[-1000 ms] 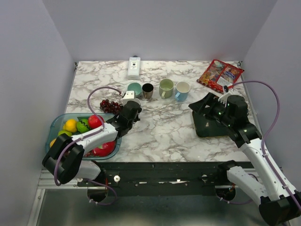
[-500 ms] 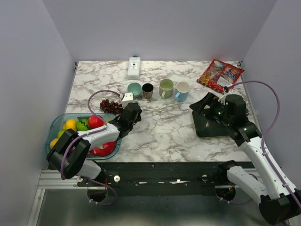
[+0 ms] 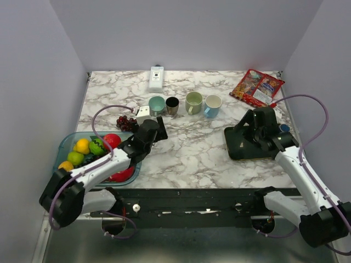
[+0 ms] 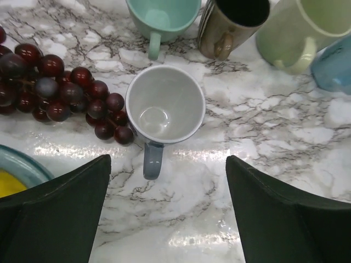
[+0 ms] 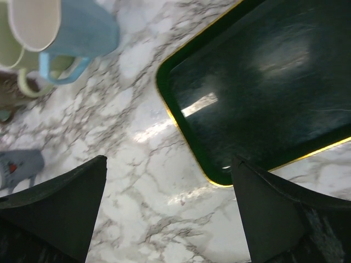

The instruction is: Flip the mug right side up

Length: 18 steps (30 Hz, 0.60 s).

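Withdrawn from the upright mug (image 4: 165, 109), the left pincer (image 4: 167, 164) gapes wide, empty; right pincer (image 5: 168, 161) likewise.

White marble tabletop (image 3: 192, 156) with grey veins, closed in by plain pale lavender walls (image 3: 186, 33) at nine, twelve and three o'clock; soft overhead glare on the stone.

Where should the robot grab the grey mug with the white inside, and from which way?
Probably by its handle, coming from the near side, where the left gripper hangs open. The grey mug stands upright, and the handle sticks out toward the gripper with free room on both sides. The grapes crowd its left wall, so squeezing the body looks harder.
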Tool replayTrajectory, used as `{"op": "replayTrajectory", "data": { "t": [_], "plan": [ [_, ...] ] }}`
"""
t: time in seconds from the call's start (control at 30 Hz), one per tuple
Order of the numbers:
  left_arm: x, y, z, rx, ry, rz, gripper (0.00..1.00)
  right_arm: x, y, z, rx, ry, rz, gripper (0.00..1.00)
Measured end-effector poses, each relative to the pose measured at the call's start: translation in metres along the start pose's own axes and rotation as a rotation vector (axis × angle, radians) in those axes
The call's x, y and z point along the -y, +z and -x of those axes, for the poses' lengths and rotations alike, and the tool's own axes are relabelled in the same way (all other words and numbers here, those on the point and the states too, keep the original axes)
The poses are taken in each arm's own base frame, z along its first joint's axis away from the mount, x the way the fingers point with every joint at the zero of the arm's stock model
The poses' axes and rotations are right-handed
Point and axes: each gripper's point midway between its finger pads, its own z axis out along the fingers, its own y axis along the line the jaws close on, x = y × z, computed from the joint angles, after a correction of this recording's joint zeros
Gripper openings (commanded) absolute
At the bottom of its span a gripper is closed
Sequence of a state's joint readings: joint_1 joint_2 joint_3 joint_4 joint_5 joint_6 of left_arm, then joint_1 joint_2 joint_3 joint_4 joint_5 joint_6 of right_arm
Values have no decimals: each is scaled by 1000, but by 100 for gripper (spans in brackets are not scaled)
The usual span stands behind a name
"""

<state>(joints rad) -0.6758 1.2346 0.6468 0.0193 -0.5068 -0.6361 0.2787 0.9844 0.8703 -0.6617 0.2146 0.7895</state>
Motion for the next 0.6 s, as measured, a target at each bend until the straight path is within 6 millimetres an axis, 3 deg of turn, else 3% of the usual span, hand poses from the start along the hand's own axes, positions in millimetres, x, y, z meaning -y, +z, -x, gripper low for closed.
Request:
{"op": "replayTrajectory", "data": {
  "t": [0.23,0.33,0.43,0.6],
  "plan": [
    [13,-60,79,154,-78,-103,99,67,14,27,85,23,-311,99],
    [19,-80,102,200,-63,-161,99,95,20,42,101,59,-425,99],
    [24,-86,106,202,-23,-199,99,113,26,61,117,90,-518,99],
    [27,-77,90,133,44,-233,99,133,38,86,143,102,-643,100]
  ]
}}
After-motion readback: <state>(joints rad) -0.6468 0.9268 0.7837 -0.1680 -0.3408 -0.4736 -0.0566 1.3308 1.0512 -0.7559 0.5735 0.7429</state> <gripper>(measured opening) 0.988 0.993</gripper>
